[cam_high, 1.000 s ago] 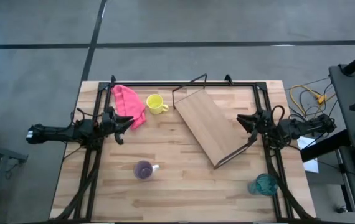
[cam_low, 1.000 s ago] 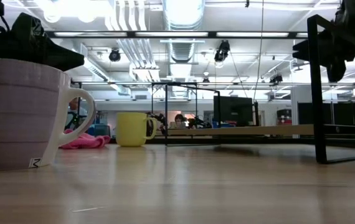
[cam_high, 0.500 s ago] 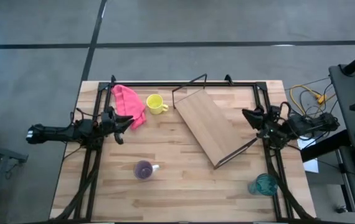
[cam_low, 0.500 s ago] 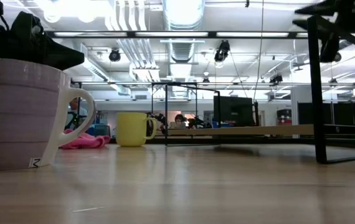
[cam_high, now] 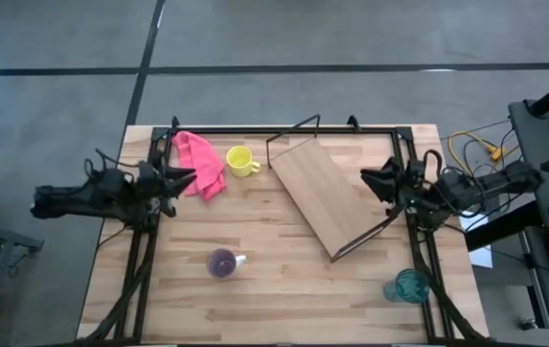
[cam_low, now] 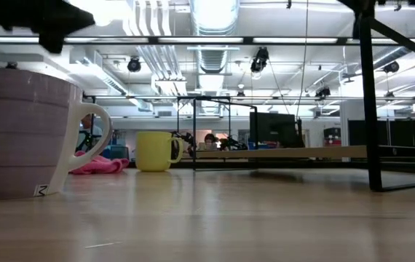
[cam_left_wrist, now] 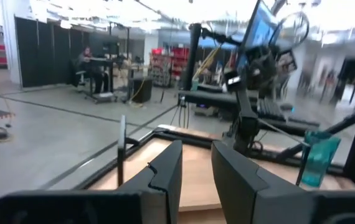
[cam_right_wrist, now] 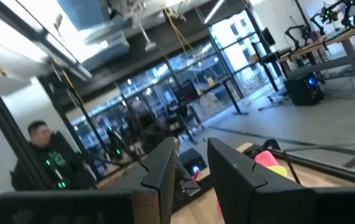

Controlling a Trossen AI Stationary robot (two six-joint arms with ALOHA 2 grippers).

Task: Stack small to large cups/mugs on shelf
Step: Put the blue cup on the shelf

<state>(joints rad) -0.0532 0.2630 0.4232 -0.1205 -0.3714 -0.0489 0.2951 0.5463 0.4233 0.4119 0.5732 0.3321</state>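
- The shelf (cam_high: 330,198), a wooden board in a black wire frame, lies askew on the tabletop (cam_high: 274,289)
- A yellow mug (cam_high: 240,160) stands beside a pink cloth (cam_high: 200,163); a purple mug (cam_high: 222,262) sits near the front, a teal cup (cam_high: 409,285) at the front right corner
- The left gripper (cam_high: 186,176) hovers by the cloth, fingers slightly apart
- The right gripper (cam_high: 369,179) hangs at the shelf's right edge, fingers slightly apart

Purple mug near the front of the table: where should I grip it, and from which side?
Probably the rim wall of the purple mug, from above, on the side away from its pale handle. It stands upright and open-topped, apart from other things, with the handle pointing toward the right arm's side. The left gripper is nearer.
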